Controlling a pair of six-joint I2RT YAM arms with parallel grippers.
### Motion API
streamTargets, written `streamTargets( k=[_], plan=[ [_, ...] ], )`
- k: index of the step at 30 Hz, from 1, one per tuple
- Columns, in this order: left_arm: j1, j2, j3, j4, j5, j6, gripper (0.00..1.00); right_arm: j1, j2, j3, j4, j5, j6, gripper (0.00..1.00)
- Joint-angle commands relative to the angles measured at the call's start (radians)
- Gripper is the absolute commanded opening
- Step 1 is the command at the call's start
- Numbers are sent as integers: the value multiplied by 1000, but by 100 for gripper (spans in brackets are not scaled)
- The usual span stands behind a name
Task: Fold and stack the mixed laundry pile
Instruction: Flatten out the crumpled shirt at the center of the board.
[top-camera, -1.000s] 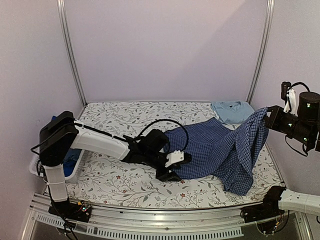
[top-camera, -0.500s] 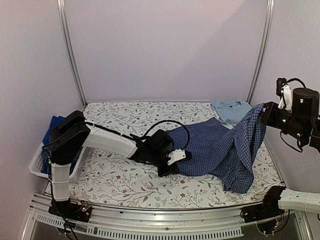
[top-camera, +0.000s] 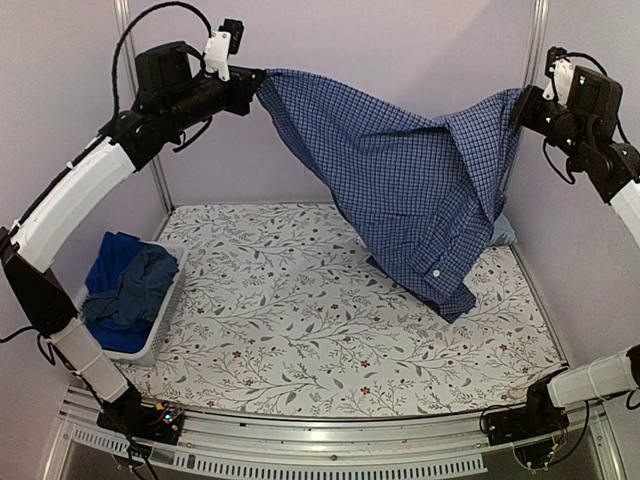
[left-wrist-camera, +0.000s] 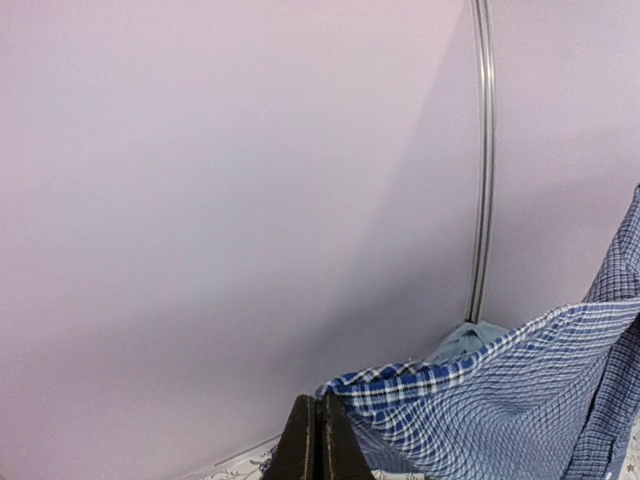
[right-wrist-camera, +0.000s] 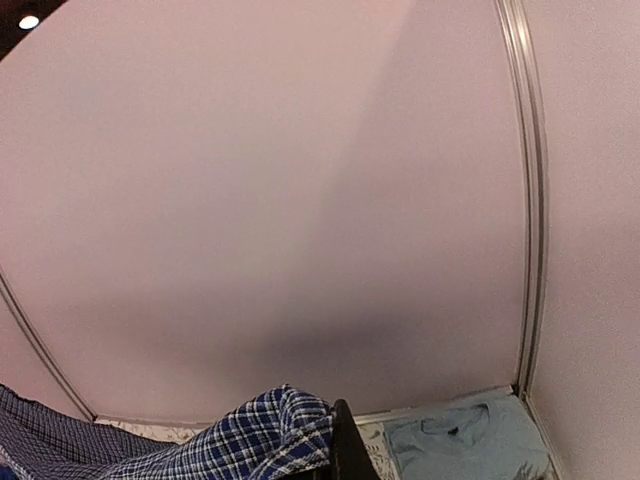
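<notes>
High above the floral-print table (top-camera: 290, 330), my left claw (top-camera: 257, 85) and right claw (top-camera: 520, 105) are both clamping the dark blue small-check button-up shirt (top-camera: 400, 190), spreading it in the air. I am judging an even pull and a slow, flat lowering onto the table best before folding.

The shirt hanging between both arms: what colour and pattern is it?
Dark blue small check on the shirt, clearest in the top external view.
</notes>
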Motion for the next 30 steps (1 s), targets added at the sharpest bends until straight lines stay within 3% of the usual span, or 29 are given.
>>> streamTargets(
  k=[1,4,7,11,20,23,27,30],
  plan=[
    [17,22,162,-129,-90,-24,0,-16,145,295,89,-234,-151,0],
    [8,1,253,-163,-76,-25,0,-15,195,448,47,-312,-218,0],
    [-49,-53,287,-189,-72,29,0,-16,180,486,51,-384,-254,0],
    [-201,-134,282,-179,-165,138,0,-15,81,481,38,-512,-245,0],
    [-515,-323,170,-106,-246,217,0,-15,-90,489,-2,-732,-149,0],
    [-579,-330,159,-107,-322,246,0,-14,-131,488,-25,-723,-120,0],
    [-584,-318,132,-54,-462,257,0,-15,-138,447,-62,-610,-136,0],
    [-494,-304,109,8,-595,260,0,-15,-111,402,-53,-449,-175,0]
  ],
)
